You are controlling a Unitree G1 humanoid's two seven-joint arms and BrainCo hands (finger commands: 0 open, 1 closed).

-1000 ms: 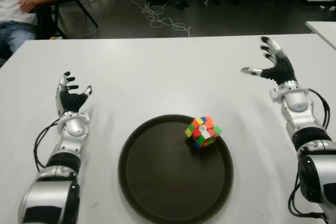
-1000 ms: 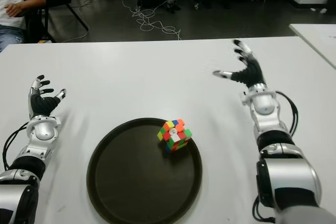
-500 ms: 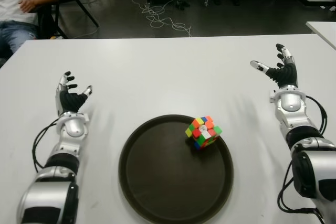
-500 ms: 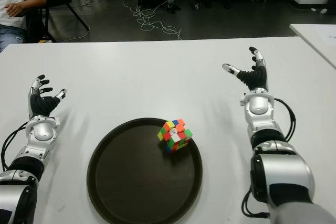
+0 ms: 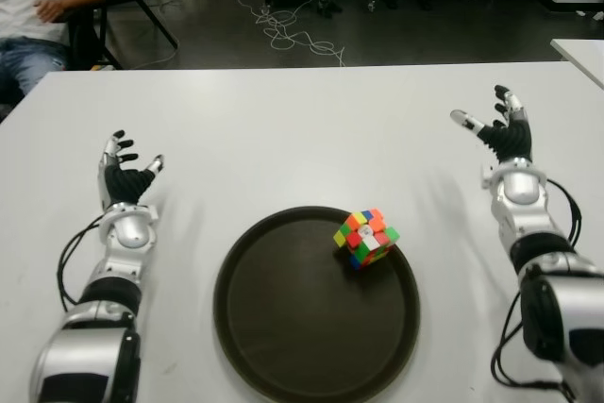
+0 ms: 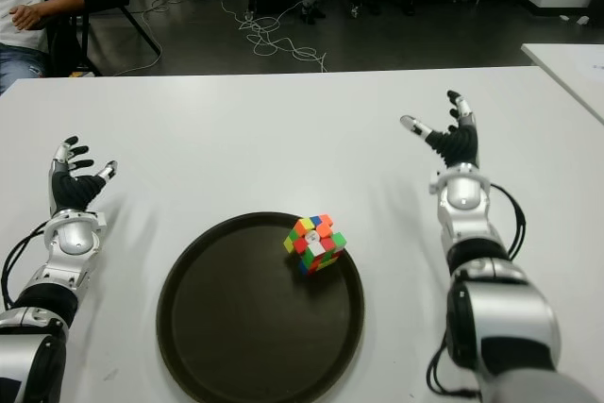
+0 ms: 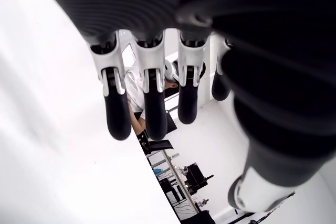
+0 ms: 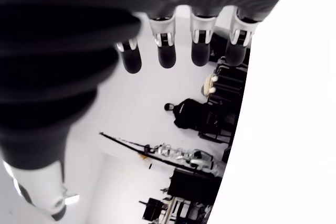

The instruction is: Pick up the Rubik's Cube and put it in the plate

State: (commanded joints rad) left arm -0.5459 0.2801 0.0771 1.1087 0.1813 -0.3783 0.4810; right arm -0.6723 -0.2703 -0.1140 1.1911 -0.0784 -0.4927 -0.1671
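A scrambled Rubik's Cube sits inside the round dark plate, near its far right rim. My right hand is out to the right of the plate, over the white table, fingers spread and holding nothing. My left hand shows to the left of the plate, fingers spread and empty too. Both wrist views show only straight fingers with nothing between them.
The white table stretches beyond the plate to its far edge. A seated person is at the far left behind the table. Cables lie on the dark floor beyond. Another white table corner stands at the far right.
My right hand has pulled back from the table's far right toward my side and lowered, staying open. The cube, the plate and my left hand have not moved.
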